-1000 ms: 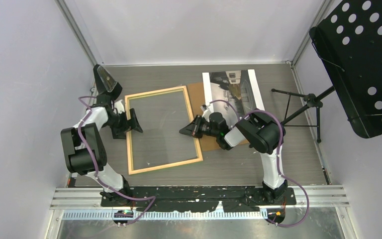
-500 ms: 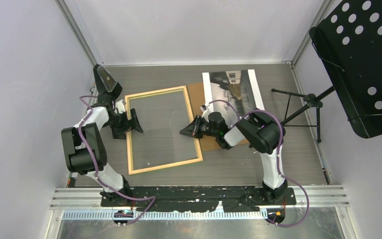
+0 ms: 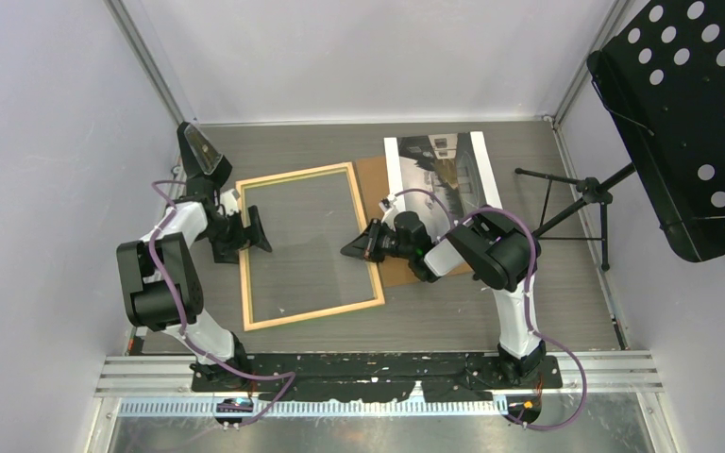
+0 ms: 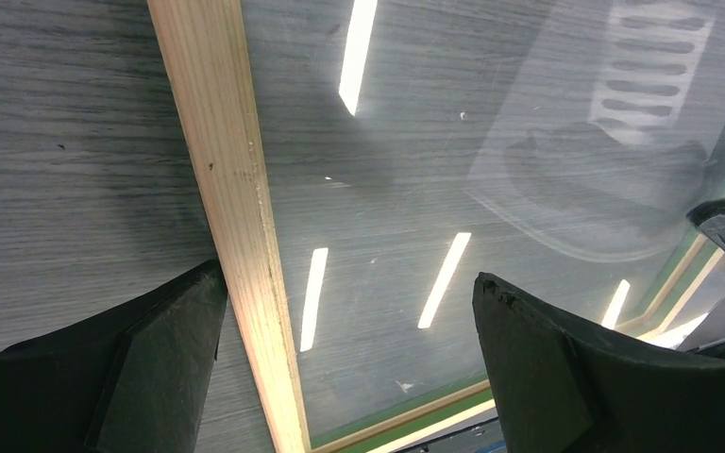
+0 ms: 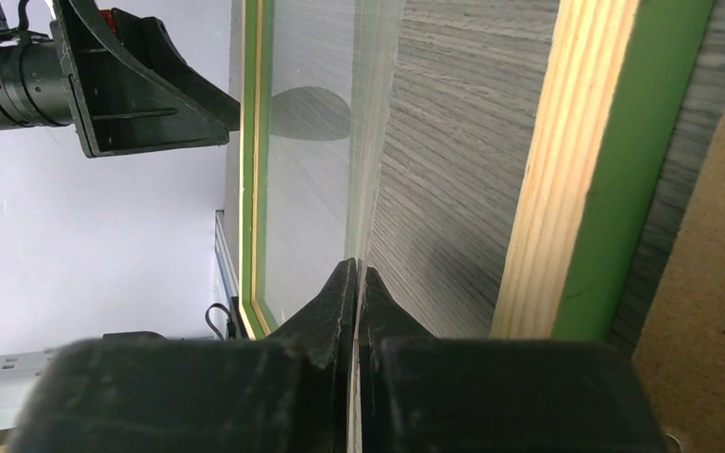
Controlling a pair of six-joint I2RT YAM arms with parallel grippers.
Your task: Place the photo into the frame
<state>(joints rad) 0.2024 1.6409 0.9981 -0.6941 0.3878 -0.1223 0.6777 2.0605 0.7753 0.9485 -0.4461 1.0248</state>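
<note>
The frame [image 3: 295,176] lies flat in the middle of the table with its light wood back up; a green edge [image 5: 623,160] shows in the right wrist view. The photo [image 3: 439,165] lies at the back right, partly on a brown backing sheet [image 3: 374,184]. A clear sheet [image 4: 453,160] spans the frame's opening. My right gripper [image 3: 347,249] is shut on that sheet's right edge [image 5: 370,142], just inside the right rail. At the other side, my left gripper [image 4: 347,283] is open astride the left rail [image 4: 236,217], holding nothing.
A black perforated music stand [image 3: 689,113] hangs over the right side, its tripod legs [image 3: 566,203] on the table beside the photo. White walls close in the table on three sides. Both arm bases sit on the near rail [image 3: 378,373].
</note>
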